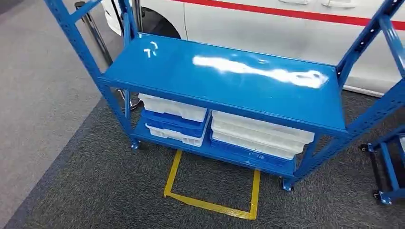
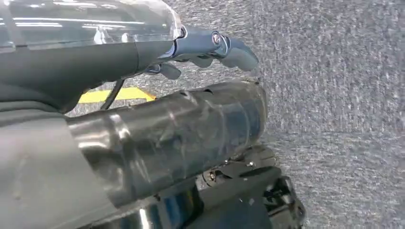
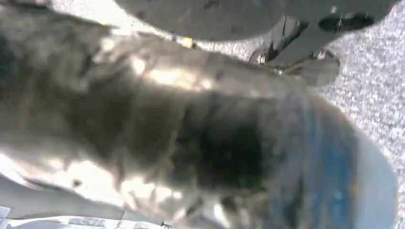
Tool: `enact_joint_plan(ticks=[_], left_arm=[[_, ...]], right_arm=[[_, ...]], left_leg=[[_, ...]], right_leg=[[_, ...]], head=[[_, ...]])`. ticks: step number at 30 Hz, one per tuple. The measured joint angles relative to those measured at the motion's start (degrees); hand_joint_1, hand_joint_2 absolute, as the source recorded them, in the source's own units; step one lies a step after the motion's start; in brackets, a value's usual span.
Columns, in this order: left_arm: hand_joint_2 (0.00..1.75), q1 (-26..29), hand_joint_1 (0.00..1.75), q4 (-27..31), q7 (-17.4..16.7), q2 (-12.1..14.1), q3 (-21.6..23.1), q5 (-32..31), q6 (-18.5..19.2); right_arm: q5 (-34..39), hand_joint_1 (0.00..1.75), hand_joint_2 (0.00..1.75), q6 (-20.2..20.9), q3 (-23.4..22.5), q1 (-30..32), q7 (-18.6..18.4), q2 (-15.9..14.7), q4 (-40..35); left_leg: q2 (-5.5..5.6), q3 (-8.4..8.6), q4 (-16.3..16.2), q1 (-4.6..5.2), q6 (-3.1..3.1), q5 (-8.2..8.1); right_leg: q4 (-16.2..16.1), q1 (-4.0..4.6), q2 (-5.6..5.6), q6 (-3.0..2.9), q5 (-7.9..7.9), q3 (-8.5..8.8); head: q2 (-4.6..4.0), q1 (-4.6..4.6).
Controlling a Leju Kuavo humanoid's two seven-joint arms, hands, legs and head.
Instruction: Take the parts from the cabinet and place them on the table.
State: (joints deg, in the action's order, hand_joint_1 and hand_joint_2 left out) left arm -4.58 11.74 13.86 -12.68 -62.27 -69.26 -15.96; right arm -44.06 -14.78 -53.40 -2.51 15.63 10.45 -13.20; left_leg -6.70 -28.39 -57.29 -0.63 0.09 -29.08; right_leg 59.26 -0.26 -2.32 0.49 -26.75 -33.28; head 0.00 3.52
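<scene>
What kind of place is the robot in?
Probably a factory or car workshop floor: a blue rack holds stacked trays, yellow tape marks the carpet, and a white car stands behind.

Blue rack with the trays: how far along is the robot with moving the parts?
Hard to say. The blue rack has a bare top shelf; stacked white and blue trays sit on its lower shelf. The left hand hangs over carpet, holding nothing; the right wrist view is too blurred. That fits parts yet to fetch, or already delivered elsewhere.
</scene>
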Motion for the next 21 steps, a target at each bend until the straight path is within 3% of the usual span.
enact_joint_plan(ticks=[1, 2, 3, 4, 6, 7, 8, 11, 12, 14, 15, 17, 18, 21], left_arm=[[0.00, -0.1, 0.00, 0.0, 0.0, 0.0, 0.0, 0.0, 0.0], [0.00, -0.1, 0.00, 0.0, 0.0, 0.0, 0.0, 0.0, 0.0], [0.00, 0.0, 0.00, 0.0, 0.0, 0.0, 0.0, 0.0, 0.0], [0.00, 0.1, 0.00, 0.0, 0.0, 0.0, 0.0, 0.0, 0.0], [0.00, 0.2, 0.00, 0.0, -0.1, 0.0, 0.0, 0.0, 0.0], [0.00, 0.3, 0.00, 0.0, -0.1, 0.0, 0.0, 0.0, 0.0], [0.00, 0.4, 0.00, 0.0, -0.2, 0.0, 0.0, 0.0, 0.0], [0.00, 0.4, 0.00, 0.0, -0.2, 0.0, 0.0, -0.1, 0.0], [0.00, 0.4, 0.00, 0.0, -0.2, 0.1, 0.0, -0.2, 0.0], [0.00, 0.2, 0.00, 0.0, -0.2, 0.1, 0.0, -0.3, 0.0], [0.00, 0.2, 0.00, 0.0, -0.3, 0.1, 0.0, -0.5, 0.0], [0.00, 0.3, 0.00, 0.0, -0.4, 0.0, 0.0, -0.5, 0.0], [0.00, 0.2, 0.00, 0.0, -0.4, 0.0, 0.0, -0.5, 0.0], [0.00, 0.3, 0.00, 0.0, -0.4, 0.0, 0.0, -0.5, 0.0]], right_arm=[[0.0, 0.00, 0.00, 0.0, 0.0, 0.0, 0.0, 0.0, 0.0], [-0.2, 0.00, 0.00, 0.0, 0.0, 0.0, 0.0, 0.0, 0.0], [-0.3, 0.00, 0.00, 0.1, 0.0, -0.1, 0.0, 0.0, 0.0], [-0.6, 0.00, 0.00, 0.5, 0.0, -0.2, -0.1, 0.0, 0.0], [-0.9, 0.00, 0.00, 0.9, 0.2, -0.2, -0.4, 0.0, 0.0], [-1.0, 0.00, 0.00, 0.8, 0.3, -0.2, -0.6, 0.0, 0.0], [-1.1, 0.00, 0.00, 0.8, 0.4, -0.2, -0.7, 0.0, 0.0], [-1.2, 0.00, 0.00, 0.7, 0.5, -0.2, -1.5, 0.1, 0.0], [-1.1, 0.00, 0.00, 0.5, 0.5, -0.2, -2.0, 0.1, 0.0], [-1.1, 0.00, 0.00, -0.2, 0.5, -0.2, -2.7, 0.1, 0.0], [-1.1, 0.00, 1.75, -0.3, 0.5, -0.2, -3.0, 0.1, 0.0], [-1.2, 0.00, 1.75, -0.5, 0.4, -0.2, -3.5, 0.1, 0.0], [-1.2, 0.00, 1.75, -0.7, 0.4, -0.2, -3.6, 0.1, 0.0], [-1.3, 0.00, 1.75, -0.8, 0.4, -0.2, -3.7, 0.1, 0.0]], left_leg=[[-0.38, 0.17, 0.0, 0.01, -0.40, -0.24], [1.83, -0.02, -1.0, -0.38, -0.68, -1.14], [4.20, -1.41, -3.7, -0.38, -0.71, -3.17], [5.35, -3.55, -8.2, -0.43, -0.78, -5.56], [6.14, -8.05, -17.0, -0.43, -1.00, -8.74], [6.17, -8.98, -18.4, -0.43, -0.98, -8.26], [6.17, -8.67, -17.1, -0.43, -0.90, -6.46], [6.52, -3.18, -3.2, -0.43, -0.17, 1.65], [7.04, -2.61, -1.4, -0.12, 0.02, 0.92], [7.02, -2.89, -1.2, 0.01, 0.27, 1.07], [7.02, -2.89, -1.3, 0.13, 0.45, 1.13], [6.54, -2.34, -0.3, -0.50, 1.51, 1.91], [6.49, -2.36, -0.1, -0.49, 1.92, 2.08], [6.00, -2.73, -0.2, -0.39, 2.07, 2.10]], right_leg=[[-0.5, -0.43, 0.56, -0.52, 0.33, 0.31], [-0.9, -0.70, 0.88, -0.85, 0.55, 0.46], [-1.0, -0.77, 1.17, -1.31, 0.61, 0.40], [-0.9, -0.72, 1.55, -1.56, 0.68, 0.27], [-0.8, -0.46, 2.38, -1.74, 0.63, 0.21], [-0.7, -0.41, 2.75, -1.80, 0.58, 0.24], [-0.6, -0.39, 3.14, -1.80, 0.49, 0.33], [-0.3, -0.40, 3.95, -1.38, 0.18, 0.62], [0.1, 0.02, 4.01, -1.02, -0.02, 0.41], [0.1, -0.13, 4.16, -0.38, 0.14, 0.09], [-0.1, -0.19, 4.19, -0.02, 0.30, 0.18], [0.5, -0.42, 4.02, 0.58, -0.23, 0.21], [2.3, -0.32, 3.41, 0.81, -1.84, -0.64], [14.7, -0.56, 3.06, 1.49, -8.16, -6.48]], head=[[-0.02, -0.04], [0.00, 0.00], [0.00, -0.06], [0.00, -0.13], [0.00, -0.11], [0.00, -0.13], [-0.02, -0.11], [0.00, -0.11], [0.00, -0.11], [0.00, -0.09], [0.00, -0.09], [0.00, -0.11], [0.00, 0.07], [0.00, 0.04]])
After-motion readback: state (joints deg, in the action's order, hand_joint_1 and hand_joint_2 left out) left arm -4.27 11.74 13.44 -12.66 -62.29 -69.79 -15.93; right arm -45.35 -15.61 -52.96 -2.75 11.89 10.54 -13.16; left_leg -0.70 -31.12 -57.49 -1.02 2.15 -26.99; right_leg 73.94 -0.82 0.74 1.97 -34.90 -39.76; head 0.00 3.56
